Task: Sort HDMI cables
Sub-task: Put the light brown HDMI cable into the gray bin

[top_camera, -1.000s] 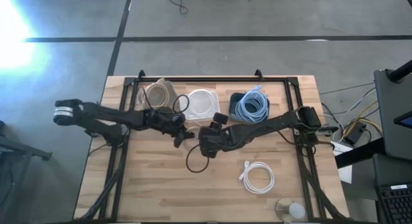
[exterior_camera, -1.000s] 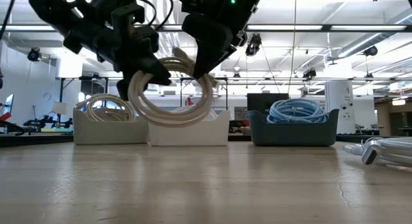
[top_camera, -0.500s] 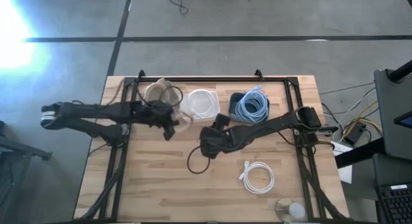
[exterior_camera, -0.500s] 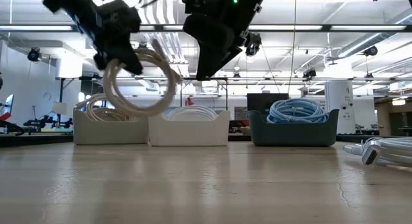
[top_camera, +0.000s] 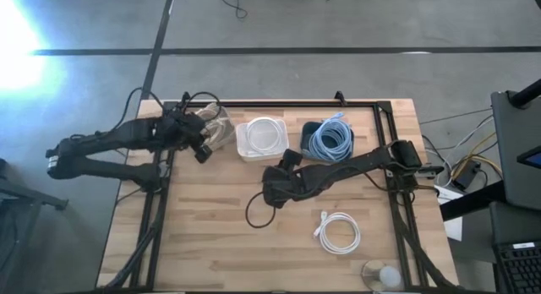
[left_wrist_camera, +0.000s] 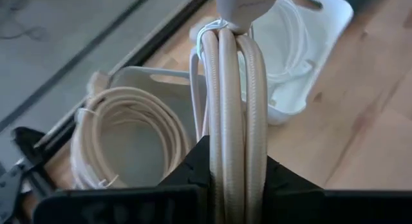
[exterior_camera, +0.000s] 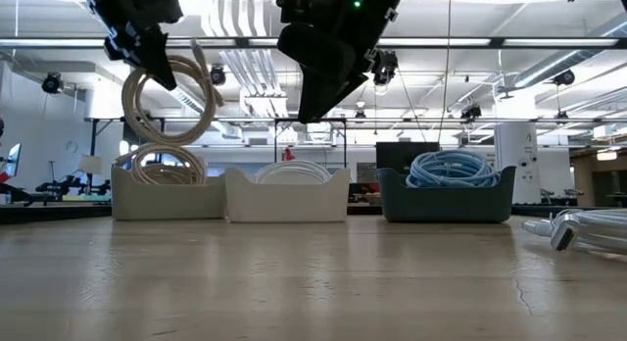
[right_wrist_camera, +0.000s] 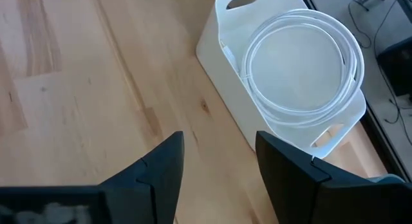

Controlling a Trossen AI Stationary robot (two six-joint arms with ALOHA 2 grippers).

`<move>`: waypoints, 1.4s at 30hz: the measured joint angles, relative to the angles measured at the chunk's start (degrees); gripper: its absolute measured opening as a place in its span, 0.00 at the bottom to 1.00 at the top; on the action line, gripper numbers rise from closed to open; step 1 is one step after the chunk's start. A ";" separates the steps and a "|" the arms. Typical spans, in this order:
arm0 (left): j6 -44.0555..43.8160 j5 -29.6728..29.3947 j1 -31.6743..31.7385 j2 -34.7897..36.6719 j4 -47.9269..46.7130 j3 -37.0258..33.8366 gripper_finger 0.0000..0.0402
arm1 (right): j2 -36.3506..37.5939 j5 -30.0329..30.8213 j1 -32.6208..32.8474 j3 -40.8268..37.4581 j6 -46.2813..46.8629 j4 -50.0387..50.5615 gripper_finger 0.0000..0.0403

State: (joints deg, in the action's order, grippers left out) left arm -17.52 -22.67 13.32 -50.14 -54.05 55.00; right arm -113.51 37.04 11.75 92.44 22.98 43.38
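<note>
From above, the left gripper (top_camera: 205, 142) clamps a beige coiled HDMI cable (top_camera: 216, 135) over the beige bin (top_camera: 205, 111); at table level the loop (exterior_camera: 168, 98) hangs upright; the right gripper (right_wrist_camera: 215, 161) gapes empty beside the white bin (right_wrist_camera: 226, 56).

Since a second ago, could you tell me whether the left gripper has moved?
Yes. The left gripper, shut on a beige cable, has moved from beside the white bin to above the beige bin.

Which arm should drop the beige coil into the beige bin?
Left. The left gripper already holds the beige coil above the beige bin; the right gripper is open and empty near the white bin.
</note>
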 joint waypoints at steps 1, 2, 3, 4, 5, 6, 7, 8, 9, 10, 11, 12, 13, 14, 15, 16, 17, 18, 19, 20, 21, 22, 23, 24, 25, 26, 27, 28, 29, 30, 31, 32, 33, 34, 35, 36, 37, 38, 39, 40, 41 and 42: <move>1.78 2.21 1.47 -0.07 0.17 -0.09 0.11 | 0.00 0.00 0.00 0.00 0.00 0.00 0.47; 3.93 4.27 3.12 -0.20 0.72 -0.21 0.11 | 0.00 0.00 0.00 0.00 0.00 -0.02 0.47; 5.94 6.49 4.97 -0.31 1.57 -0.31 0.11 | 0.00 0.00 0.00 0.00 0.00 -0.04 0.47; 7.78 8.47 7.12 -0.42 3.02 -0.50 0.11 | 0.00 0.00 0.00 0.00 0.00 -0.05 0.47; 9.27 10.68 9.50 -0.54 4.55 -0.67 0.11 | 0.00 0.00 0.00 -0.03 0.00 -0.05 0.47; 10.67 12.94 11.94 -0.77 6.02 -0.81 0.11 | 0.00 -0.02 0.00 -0.09 0.00 -0.04 0.47; 11.91 15.77 14.70 -1.11 7.10 -0.91 0.11 | 0.00 -0.02 0.00 -0.12 0.00 -0.04 0.47; 12.97 18.53 17.31 -1.56 7.86 -0.96 0.11 | 0.00 -0.01 0.00 -0.22 0.00 -0.10 0.47; 13.90 20.99 19.89 -2.08 8.54 -1.08 0.11 | 0.00 -0.02 0.02 -0.32 0.00 -0.09 0.47; 14.82 22.65 22.37 -2.59 9.31 -1.23 0.11 | 0.00 -0.02 0.02 -0.45 0.00 -0.09 0.47; 15.46 23.89 24.64 -3.08 9.87 -1.49 0.11 | -0.02 -0.02 0.02 -0.57 0.00 -0.07 0.47; 16.24 24.47 26.62 -3.58 9.95 -1.77 0.11 | -0.02 -0.04 0.02 -0.66 0.00 -0.05 0.47; 16.93 24.91 28.46 -4.06 9.72 -2.11 0.11 | -0.04 -0.09 0.02 -0.76 -0.01 -0.04 0.47; 17.48 25.29 29.89 -4.49 9.62 -2.67 0.11 | -0.07 -0.15 0.02 -0.82 -0.01 -0.06 0.47; 17.72 25.82 31.00 -4.80 9.55 -3.29 0.11 | -0.07 -0.17 0.02 -0.85 -0.01 -0.04 0.47; 18.08 26.66 31.83 -5.06 9.60 -4.01 0.11 | -0.07 -0.18 0.01 -0.85 -0.02 -0.05 0.47; 18.76 27.51 32.34 -5.21 9.94 -4.85 0.11 | -0.07 -0.18 0.00 -0.85 -0.02 -0.05 0.47; 19.57 28.11 32.83 -5.33 10.26 -5.68 0.11 | -0.07 -0.18 0.00 -0.87 -0.02 -0.05 0.47; 20.22 28.27 33.19 -5.44 10.53 -6.53 0.11 | -0.07 -0.18 0.00 -0.85 -0.05 -0.05 0.47; 20.47 28.27 33.46 -5.55 10.58 -7.38 0.11 | -0.07 -0.18 0.00 -0.86 -0.02 -0.05 0.47; 20.44 28.25 33.58 -5.60 10.71 -8.21 0.11 | -0.07 -0.18 0.00 -0.85 -0.02 -0.05 0.47; 20.36 28.25 33.61 -5.59 11.02 -9.02 0.11 | -0.07 -0.18 0.00 -0.87 -0.03 -0.05 0.47; 20.24 28.30 33.59 -5.57 11.40 -9.84 0.11 | -0.07 -0.18 0.00 -0.87 -0.05 -0.05 0.47; 20.25 28.37 33.57 -5.54 11.78 -10.67 0.11 | -0.07 -0.18 0.00 -0.87 -0.02 -0.07 0.47; 20.34 28.52 33.52 -5.54 12.24 -11.53 0.11 | -0.07 -0.19 0.00 -0.86 -0.02 -0.07 0.47; 20.48 28.56 33.51 -5.54 13.05 -12.47 0.11 | -0.07 -0.39 0.00 -0.86 -0.02 -0.08 0.47; 20.50 28.54 33.55 -5.54 14.22 -13.38 0.11 | -0.07 -0.90 -0.01 -0.86 -0.02 -0.17 0.47; 20.50 28.48 33.57 -5.54 15.31 -14.28 0.11 | -0.07 -1.25 0.00 -0.87 -0.02 -0.31 0.47; 20.52 28.35 33.57 -5.52 16.50 -15.09 0.11 | -0.07 -1.36 0.00 -0.87 -0.02 -0.39 0.47; 20.54 28.34 33.57 -5.52 17.62 -15.81 0.11 | -0.07 -1.42 0.00 -0.87 -0.02 -0.37 0.47; 20.58 28.32 33.55 -5.49 18.65 -16.51 0.11 | -0.07 -1.50 0.00 -0.87 -0.02 -0.40 0.47; 20.59 28.18 33.55 -5.47 19.53 -17.21 0.11 | -0.07 -1.51 0.00 -0.87 -0.02 -0.43 0.47; 20.68 27.84 33.55 -5.44 20.34 -17.79 0.11 | -0.07 -1.53 0.00 -0.87 -0.02 -0.44 0.47; 20.99 27.04 33.55 -5.45 20.64 -18.12 0.11 | -0.07 -1.53 0.00 -0.87 -0.01 -0.44 0.47; 21.48 25.92 33.55 -5.46 20.54 -18.32 0.11 | -0.07 -1.53 0.00 -0.87 0.00 -0.44 0.47; 22.06 24.38 33.52 -5.50 20.33 -18.42 0.12 | -0.07 -1.54 0.00 -0.87 0.00 -0.46 0.47; 22.28 22.69 33.52 -5.54 20.03 -18.47 0.12 | -0.07 -1.55 0.00 -0.87 0.00 -0.46 0.47; 22.36 21.16 33.55 -5.54 19.92 -18.48 0.14 | -0.07 -1.55 0.00 -0.87 0.00 -0.46 0.47; 22.40 19.83 33.55 -5.54 19.70 -18.35 0.15 | -0.07 -1.55 0.00 -0.87 0.02 -0.46 0.47; 22.40 18.37 33.55 -5.54 19.45 -18.17 0.16 | -0.07 -1.56 0.00 -0.87 0.02 -0.46 0.47; 22.41 17.33 33.55 -5.54 19.15 -17.88 0.18 | -0.07 -1.57 0.00 -0.87 0.02 -0.48 0.47; 22.59 16.56 33.55 -5.54 18.75 -17.50 0.20 | -0.07 -1.57 0.00 -0.87 0.02 -0.46 0.47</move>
State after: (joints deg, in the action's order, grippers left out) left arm 5.07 -6.11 46.87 -55.68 -35.30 37.50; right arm -113.58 35.46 11.75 91.57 23.00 42.92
